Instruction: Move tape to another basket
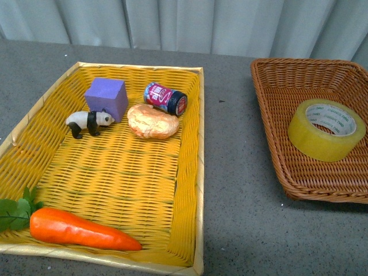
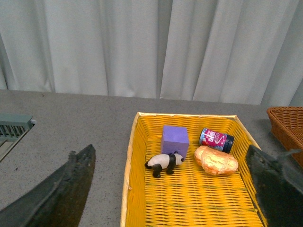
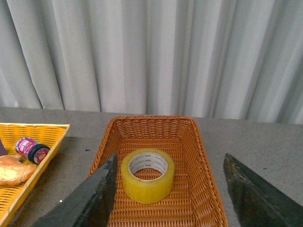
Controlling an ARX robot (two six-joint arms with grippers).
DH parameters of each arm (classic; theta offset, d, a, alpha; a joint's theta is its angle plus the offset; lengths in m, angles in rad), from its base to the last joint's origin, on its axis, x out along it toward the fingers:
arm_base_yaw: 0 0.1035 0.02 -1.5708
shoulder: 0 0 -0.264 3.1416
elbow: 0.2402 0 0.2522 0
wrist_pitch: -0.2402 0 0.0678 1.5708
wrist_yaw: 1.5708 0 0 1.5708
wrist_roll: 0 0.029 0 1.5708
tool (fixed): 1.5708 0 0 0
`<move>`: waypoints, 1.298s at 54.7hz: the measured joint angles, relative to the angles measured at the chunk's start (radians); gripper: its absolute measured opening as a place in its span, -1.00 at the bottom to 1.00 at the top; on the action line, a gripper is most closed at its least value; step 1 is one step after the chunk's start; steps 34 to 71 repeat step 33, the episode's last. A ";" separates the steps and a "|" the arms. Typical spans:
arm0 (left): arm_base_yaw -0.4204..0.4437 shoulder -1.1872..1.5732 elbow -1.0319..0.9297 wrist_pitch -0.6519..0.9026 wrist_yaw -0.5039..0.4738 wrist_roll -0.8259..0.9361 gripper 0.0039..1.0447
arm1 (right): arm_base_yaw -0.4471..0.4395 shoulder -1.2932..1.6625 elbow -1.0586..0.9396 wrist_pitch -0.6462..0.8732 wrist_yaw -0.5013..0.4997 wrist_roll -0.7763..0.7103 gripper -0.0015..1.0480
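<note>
The tape [image 1: 326,129], a wide yellowish roll with a white printed core, lies flat in the brown wicker basket [image 1: 276,86] at the right. In the right wrist view the tape [image 3: 147,175] sits on the basket's [image 3: 199,156] floor, below and between my right gripper's fingers. My right gripper [image 3: 170,158] is open and empty, above the basket's near end. My left gripper [image 2: 169,149] is open and empty, above the near part of the yellow woven tray [image 2: 131,156]. Neither gripper shows in the front view.
The yellow tray [image 1: 192,167] at the left holds a purple cube [image 1: 106,98], a toy panda [image 1: 88,122], a small can [image 1: 165,98], a bread roll [image 1: 152,121] and a carrot [image 1: 80,229]. Grey tabletop [image 1: 230,172] lies between tray and basket. A curtain hangs behind.
</note>
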 joint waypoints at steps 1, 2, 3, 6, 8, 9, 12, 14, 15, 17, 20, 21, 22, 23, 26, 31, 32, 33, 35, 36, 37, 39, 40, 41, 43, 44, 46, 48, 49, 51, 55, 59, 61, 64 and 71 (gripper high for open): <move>0.000 0.000 0.000 0.000 0.000 0.000 0.87 | 0.000 0.000 0.000 0.000 0.000 0.000 0.70; 0.000 0.000 0.000 0.000 0.000 0.002 0.91 | 0.000 0.000 0.000 0.000 0.000 0.000 0.77; 0.000 0.000 0.000 0.000 0.000 0.003 0.91 | 0.000 0.000 0.000 0.000 0.000 0.000 0.83; 0.000 0.000 0.000 0.000 0.000 0.003 0.86 | 0.000 0.000 0.000 0.000 0.000 0.001 0.85; 0.000 0.000 0.000 0.000 0.000 0.003 0.88 | 0.000 0.000 0.000 0.000 0.000 0.000 0.81; 0.000 0.000 0.000 0.000 0.000 0.003 0.88 | 0.000 0.000 0.000 0.000 0.000 0.000 0.82; 0.000 0.000 0.000 0.000 0.000 0.003 0.88 | 0.000 0.000 0.000 0.000 0.000 0.000 0.83; 0.000 0.000 0.000 0.000 0.000 0.003 0.88 | 0.000 0.000 0.000 0.000 0.000 0.000 0.83; 0.000 0.000 0.000 0.000 0.000 0.003 0.88 | 0.000 0.000 0.000 0.000 0.000 0.000 0.83; 0.000 0.000 0.000 0.000 0.000 0.003 0.88 | 0.000 0.000 0.000 0.000 0.000 0.000 0.83; 0.000 0.000 0.000 0.000 0.000 0.003 0.88 | 0.000 0.000 0.000 0.000 0.000 0.000 0.83; 0.000 0.000 0.000 0.000 0.000 0.003 0.88 | 0.000 0.000 0.000 0.000 0.000 0.000 0.83; 0.000 0.000 0.000 0.000 0.000 0.003 0.88 | 0.000 0.000 0.000 0.000 0.000 0.000 0.83; 0.000 0.000 0.000 0.000 0.000 0.003 0.88 | 0.000 0.000 0.000 0.000 0.000 0.000 0.83; 0.000 0.000 0.000 0.000 0.000 0.003 0.88 | 0.000 0.000 0.000 0.000 0.000 0.000 0.83; 0.000 0.000 0.000 0.000 0.000 0.003 0.88 | 0.000 0.000 0.000 0.000 0.000 0.000 0.83; 0.000 0.000 0.000 0.000 0.000 0.003 0.88 | 0.000 0.000 0.000 0.000 0.000 0.000 0.83; 0.000 0.000 0.000 0.000 0.000 0.003 0.88 | 0.000 0.000 0.000 0.000 0.000 0.000 0.83; 0.000 0.000 0.000 0.000 0.000 0.003 0.88 | 0.000 0.000 0.000 0.000 0.000 0.000 0.83; 0.000 0.000 0.000 0.000 0.000 0.003 0.88 | 0.000 0.000 0.000 0.000 0.000 0.000 0.83; 0.000 0.000 0.000 0.000 0.000 0.003 0.88 | 0.000 0.000 0.000 0.000 0.000 0.000 0.83; 0.000 0.000 0.000 0.000 0.000 0.003 0.88 | 0.000 0.000 0.000 0.000 0.000 0.000 0.83; 0.000 0.000 0.000 0.000 0.000 0.003 0.88 | 0.000 0.000 0.000 0.000 0.000 0.000 0.83; 0.000 0.000 0.000 0.000 0.000 0.003 0.88 | 0.000 0.000 0.000 0.000 0.000 0.000 0.83; 0.000 0.000 0.000 0.000 0.000 0.003 0.88 | 0.000 0.000 0.000 0.000 0.000 0.000 0.83; 0.000 0.000 0.000 0.000 0.000 0.003 0.88 | 0.000 0.000 0.000 0.000 0.000 0.000 0.83; 0.000 0.000 0.000 0.000 0.000 0.003 0.88 | 0.000 0.000 0.000 0.000 0.000 0.000 0.83; 0.000 0.000 0.000 0.000 0.000 0.003 0.88 | 0.000 0.000 0.000 0.000 0.000 0.000 0.83; 0.000 0.000 0.000 0.000 0.000 0.003 0.88 | 0.000 0.000 0.000 0.000 0.000 0.000 0.83; 0.000 0.000 0.000 0.000 0.000 0.003 0.88 | 0.000 0.000 0.000 0.000 0.000 0.000 0.83; 0.000 0.000 0.000 0.000 0.000 0.003 0.88 | 0.000 0.000 0.000 0.000 0.000 0.000 0.83; 0.000 0.000 0.000 0.000 0.000 0.003 0.88 | 0.000 0.000 0.000 0.000 0.000 0.000 0.83; 0.000 0.000 0.000 0.000 0.000 0.003 0.88 | 0.000 0.000 0.000 0.000 0.000 0.000 0.83; 0.000 0.000 0.000 0.000 0.000 0.003 0.88 | 0.000 0.000 0.000 0.000 0.000 0.000 0.83; 0.000 0.000 0.000 0.000 0.000 0.003 0.88 | 0.000 0.000 0.000 0.000 0.000 0.000 0.83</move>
